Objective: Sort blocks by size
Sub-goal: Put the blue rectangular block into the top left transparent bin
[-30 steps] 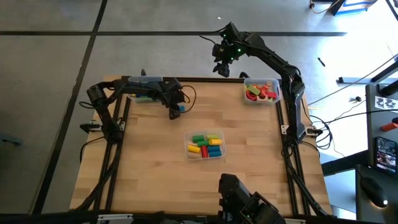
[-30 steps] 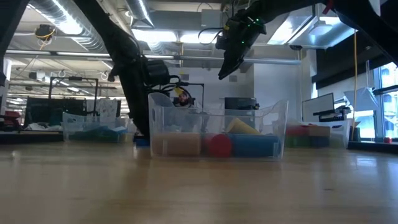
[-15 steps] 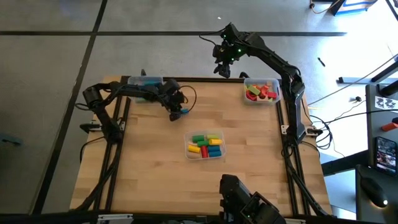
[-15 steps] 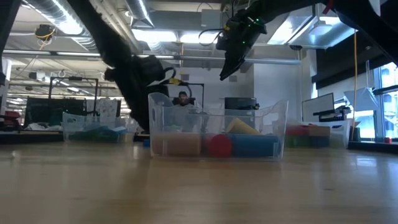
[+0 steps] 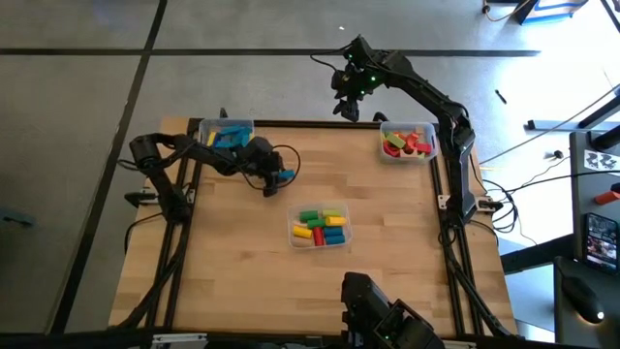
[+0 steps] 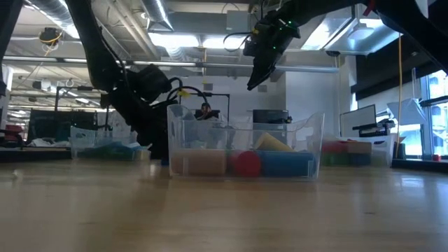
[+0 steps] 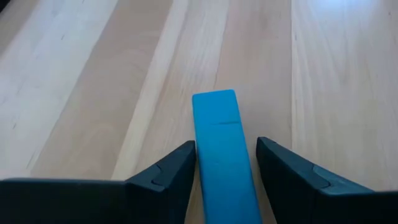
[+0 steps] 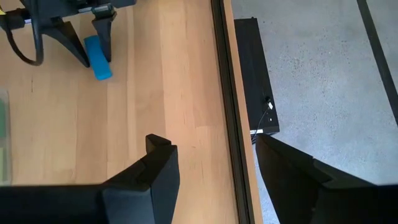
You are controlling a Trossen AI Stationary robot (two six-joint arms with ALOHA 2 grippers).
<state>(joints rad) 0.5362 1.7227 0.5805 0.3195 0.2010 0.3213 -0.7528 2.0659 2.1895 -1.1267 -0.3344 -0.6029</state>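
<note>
While the left pincer (image 7: 225,163) stands low over the pale wooden table (image 5: 242,271), its two dark fingers straddle a long blue wooden bar (image 7: 222,155) lying flat on the boards, left of centre and toward the far edge. Small gaps show on both sides of the bar, so the pincer is judged released, not gripping. The step in hand appears to be setting down or picking up this bar. If it is to be sorted, the next move calls for closing squarely across its width, then carrying it to the clear plastic bin (image 5: 225,131) at the far left corner. The bar's long axis runs straight out between the fingers. Over the far edge, well apart, the right pincer (image 8: 212,167) hangs released and empty.
</note>
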